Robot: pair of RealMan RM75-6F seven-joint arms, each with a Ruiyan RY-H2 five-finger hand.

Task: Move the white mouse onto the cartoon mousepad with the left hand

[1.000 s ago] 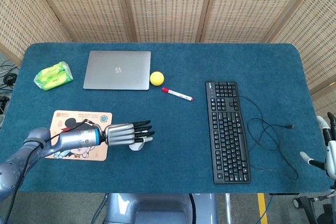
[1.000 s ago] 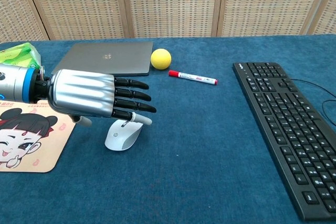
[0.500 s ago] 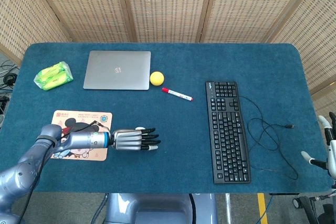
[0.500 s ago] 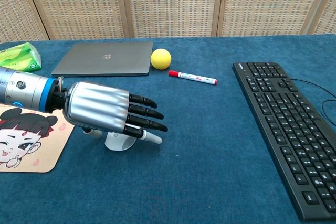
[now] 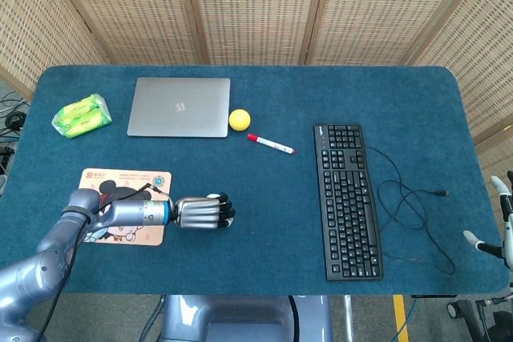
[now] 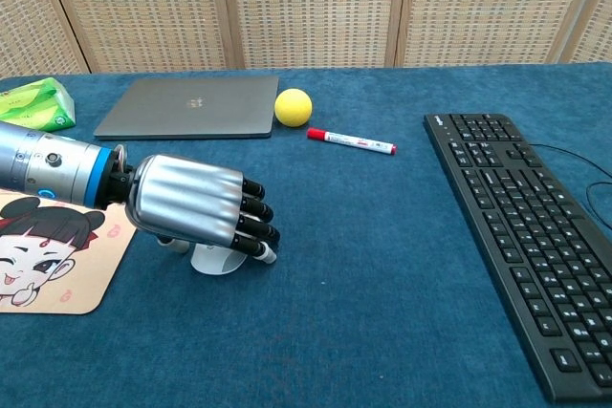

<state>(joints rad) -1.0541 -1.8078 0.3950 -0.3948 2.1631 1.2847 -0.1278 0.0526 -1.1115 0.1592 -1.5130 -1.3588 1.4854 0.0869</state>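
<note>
The white mouse [image 6: 212, 259] lies on the blue table cloth just right of the cartoon mousepad [image 6: 48, 274]. My left hand [image 6: 196, 203] sits on top of it with the fingers curled down around its front, so only the mouse's lower edge shows. From above, a sliver of the mouse [image 5: 213, 196] peeks out beside the left hand [image 5: 200, 213], and the mousepad [image 5: 120, 178] lies under my forearm. Part of my right hand [image 5: 501, 226] shows at the right edge, off the table; how its fingers lie is unclear.
A closed laptop [image 5: 179, 106], a yellow ball [image 5: 239, 119] and a red-capped marker [image 5: 270, 144] lie behind the mouse. A green tissue pack [image 5: 81, 114] is at the far left. A black keyboard [image 5: 349, 198] with its loose cable [image 5: 417, 206] is on the right.
My left hand dropped onto the mouse, and its outstretched fingers have curled in around it. The mouse stays in the same spot.
</note>
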